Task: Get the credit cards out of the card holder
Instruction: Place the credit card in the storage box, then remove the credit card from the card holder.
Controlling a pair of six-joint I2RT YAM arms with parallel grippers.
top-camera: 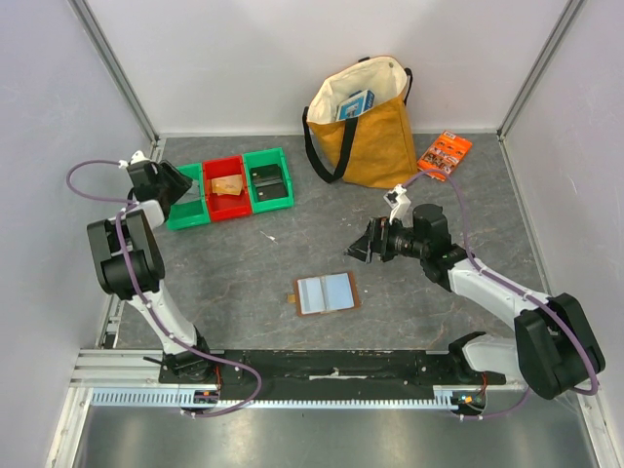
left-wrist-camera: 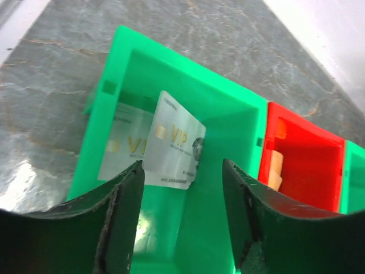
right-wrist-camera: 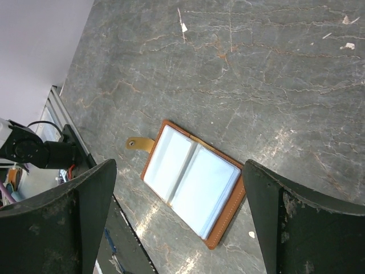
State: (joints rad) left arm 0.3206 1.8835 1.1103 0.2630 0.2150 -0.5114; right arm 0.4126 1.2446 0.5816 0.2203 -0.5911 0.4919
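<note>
The brown card holder [top-camera: 327,293] lies open on the table, pale grey-blue pockets up, tab at its left; it also shows in the right wrist view [right-wrist-camera: 193,181]. My right gripper [top-camera: 364,247] is open and empty, above and to the right of it. My left gripper [top-camera: 183,185] is open over the left green bin [top-camera: 185,215]. In the left wrist view a pale grey card [left-wrist-camera: 174,141] leans on the bin's wall [left-wrist-camera: 117,74], just beyond the fingertips, with a second card [left-wrist-camera: 120,141] flat beside it. A tan card [top-camera: 225,187] lies in the red bin [top-camera: 227,208].
A second green bin [top-camera: 269,178] with a dark object stands right of the red one. A yellow tote bag [top-camera: 363,122] with a blue box stands at the back. An orange printed packet [top-camera: 445,150] lies at the back right.
</note>
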